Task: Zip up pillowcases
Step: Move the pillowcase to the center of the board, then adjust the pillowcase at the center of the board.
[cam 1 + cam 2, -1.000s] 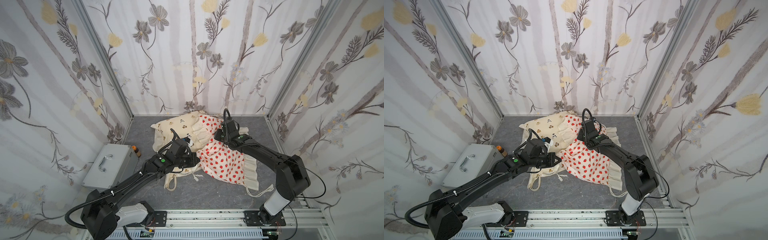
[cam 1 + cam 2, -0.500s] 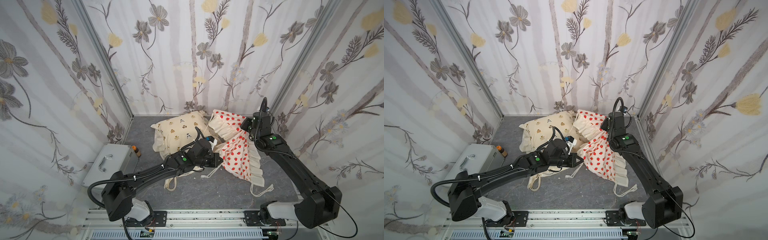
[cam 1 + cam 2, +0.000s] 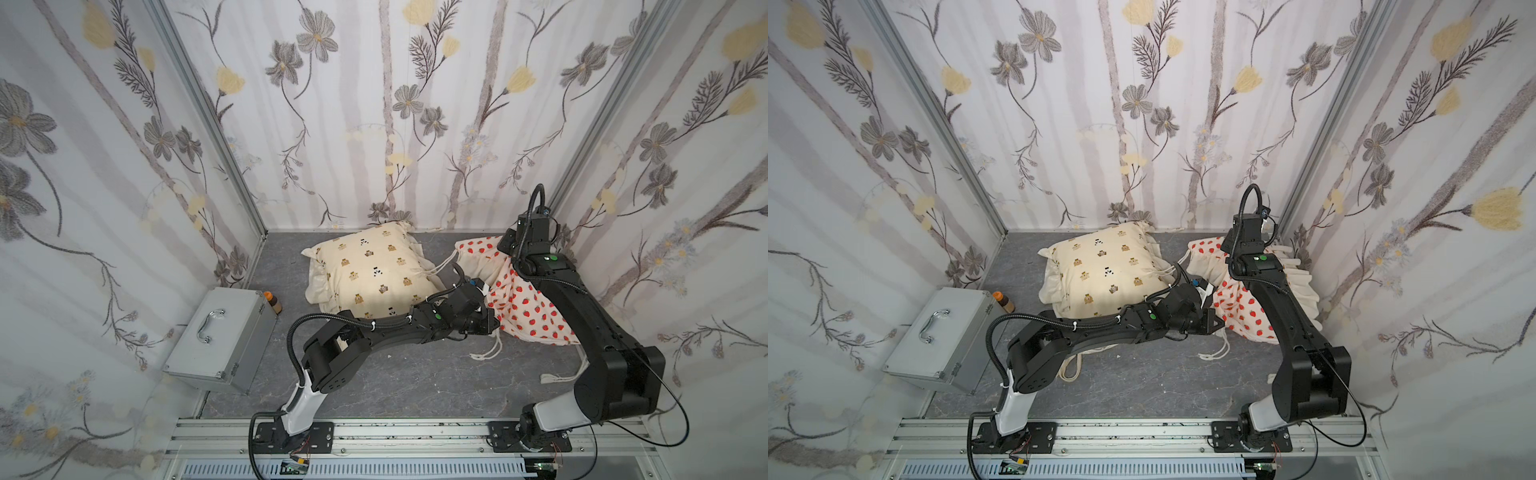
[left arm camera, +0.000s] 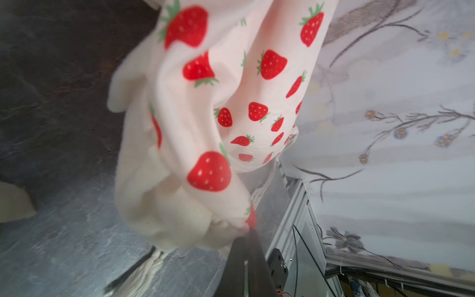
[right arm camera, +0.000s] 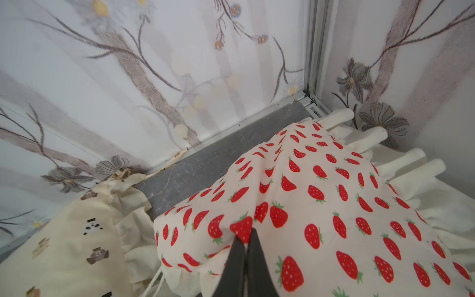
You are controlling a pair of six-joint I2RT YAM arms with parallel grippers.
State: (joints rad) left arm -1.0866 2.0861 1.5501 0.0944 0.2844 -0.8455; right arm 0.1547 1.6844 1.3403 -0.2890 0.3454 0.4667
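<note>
You've dragged the strawberry pillowcase (image 3: pixel 528 307) off the bear pillowcase (image 3: pixel 374 270), which now lies beside your left gripper (image 4: pixel 248 230), and with that and the right gripper (image 5: pixel 247 235) both pinching strawberry fabric stretched between them, no zipper shows, so you can't tell yet whether the zips are undone.

bear pillowcase (image 3: pixel 370 274), strawberry pillowcase (image 3: pixel 527 312), silver case (image 3: pixel 222 338)

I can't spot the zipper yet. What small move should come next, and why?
Probably open both grippers to let go of the strawberry pillowcase and lay it down on the right. Both jaws are pinched shut on its fabric, which sits bunched and folded, and no zipper shows.
</note>
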